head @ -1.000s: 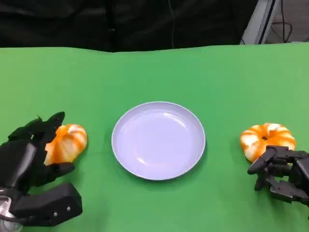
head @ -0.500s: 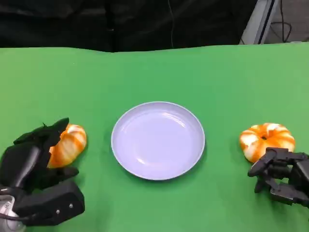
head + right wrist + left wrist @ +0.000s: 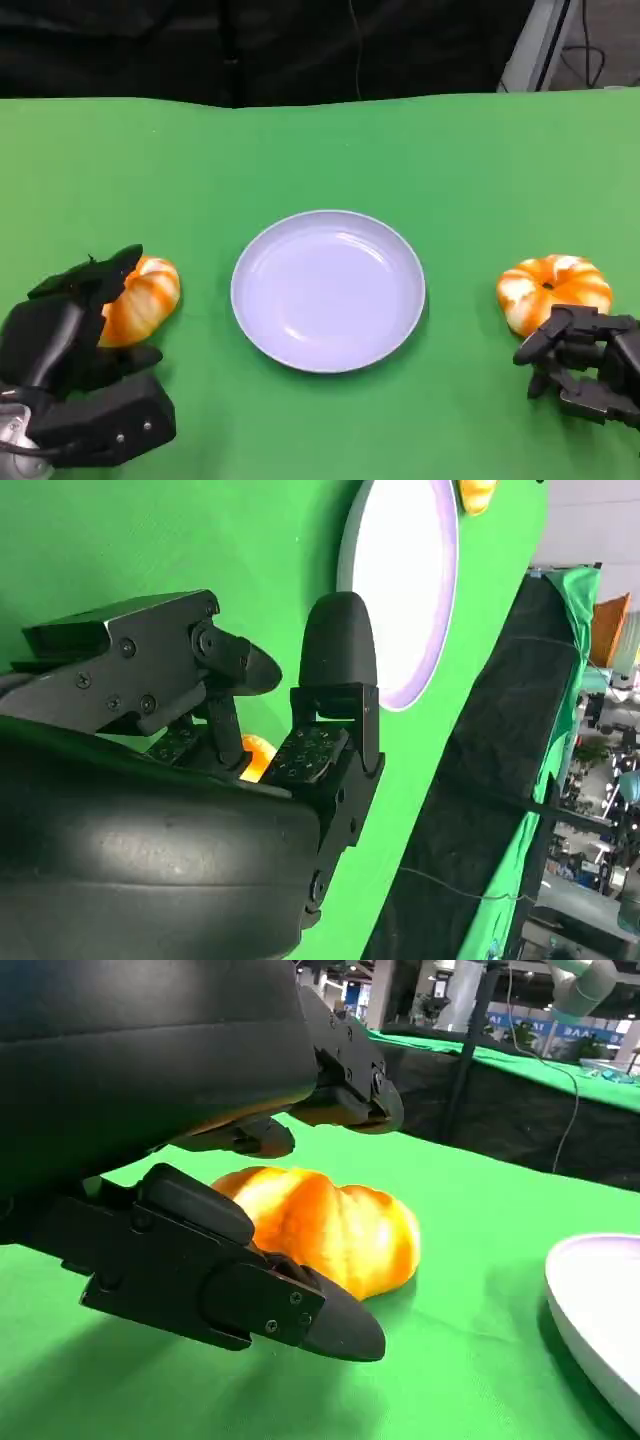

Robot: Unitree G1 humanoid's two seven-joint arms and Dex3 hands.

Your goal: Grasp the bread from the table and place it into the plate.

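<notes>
One bread (image 3: 143, 300) sits between the left hand's (image 3: 60, 335) fingers (image 3: 345, 1070).

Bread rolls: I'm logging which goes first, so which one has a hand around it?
The bread left of the plate: the left hand has fingers on both sides of it. The other bread lies beyond the right hand.

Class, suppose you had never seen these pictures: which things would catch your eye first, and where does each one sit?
Two bright orange-and-white breads stand out on the green table: the left bread at the left hand, whose fingers curve around it, and the right bread just beyond the right hand. Between them, at the centre, lies the pale plate, with nothing on it.
</notes>
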